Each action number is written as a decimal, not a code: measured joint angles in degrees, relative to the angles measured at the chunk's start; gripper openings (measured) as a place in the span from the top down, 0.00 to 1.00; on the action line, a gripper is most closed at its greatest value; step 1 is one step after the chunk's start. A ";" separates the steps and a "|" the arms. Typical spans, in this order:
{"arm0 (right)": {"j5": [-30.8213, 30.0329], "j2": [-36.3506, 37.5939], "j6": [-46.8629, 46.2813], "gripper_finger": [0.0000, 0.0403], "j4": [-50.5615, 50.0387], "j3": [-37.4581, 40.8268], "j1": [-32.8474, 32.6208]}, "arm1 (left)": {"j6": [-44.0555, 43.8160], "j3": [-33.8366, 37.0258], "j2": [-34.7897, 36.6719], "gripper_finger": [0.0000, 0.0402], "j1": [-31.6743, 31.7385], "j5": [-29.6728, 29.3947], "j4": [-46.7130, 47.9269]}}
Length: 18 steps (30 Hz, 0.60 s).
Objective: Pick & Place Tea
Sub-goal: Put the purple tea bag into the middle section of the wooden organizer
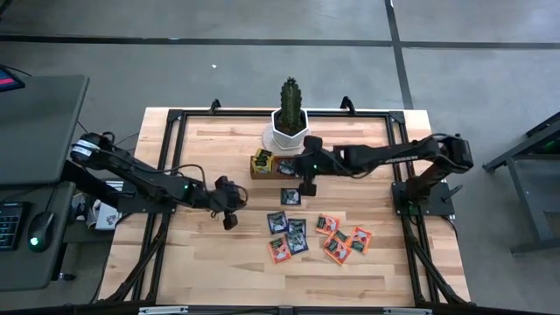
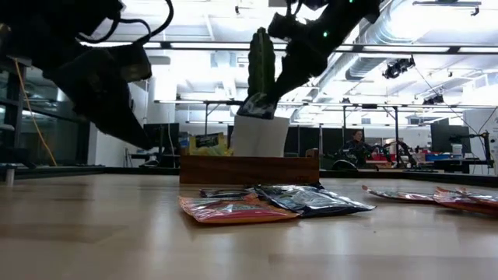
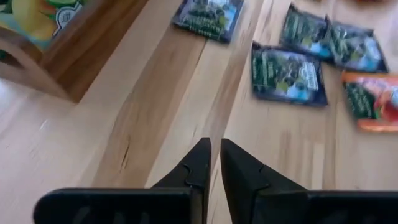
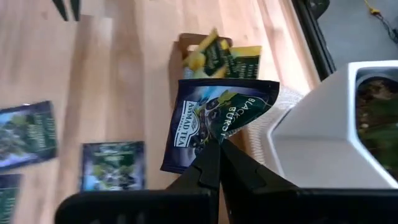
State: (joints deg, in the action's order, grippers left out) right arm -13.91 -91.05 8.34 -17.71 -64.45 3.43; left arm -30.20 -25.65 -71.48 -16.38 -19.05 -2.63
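My right gripper [image 4: 219,146] hangs above the right part of the wooden tray [image 1: 262,166] and is shut on a dark blue tea sachet [image 4: 214,121]. Yellow-green sachets [image 4: 221,59] stand in the tray. Several more dark blue and orange-red sachets [image 1: 319,238] lie flat on the table nearer the front, one dark one [image 1: 290,196] apart from the rest. My left gripper [image 3: 215,146] hovers low over bare wood [image 1: 229,219] left of those sachets, shut, with nothing between its fingers. My right gripper pinches the dark blue sachet between its two fingers at the middle of one edge [image 4: 214,140]. The fingers slant down from the table's right. The sachet stands out beyond the fingertips, slightly bowed, lifted clear of the table and the tray.
A cactus in a white pot [image 1: 289,127] stands just behind the tray, close to my right arm. Black frame rails [image 1: 175,118] run along the table's sides and far edge. Bare wood lies at the table's left and front.
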 joint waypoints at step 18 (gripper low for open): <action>2.90 -8.06 14.01 1.00 5.20 0.02 6.84 | 2.95 3.76 0.02 0.92 11.48 16.13 -18.01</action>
State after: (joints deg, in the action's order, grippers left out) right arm -11.00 -99.11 22.35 -12.51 -64.42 10.26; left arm -27.24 -21.89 -71.46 -4.91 -2.92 -20.64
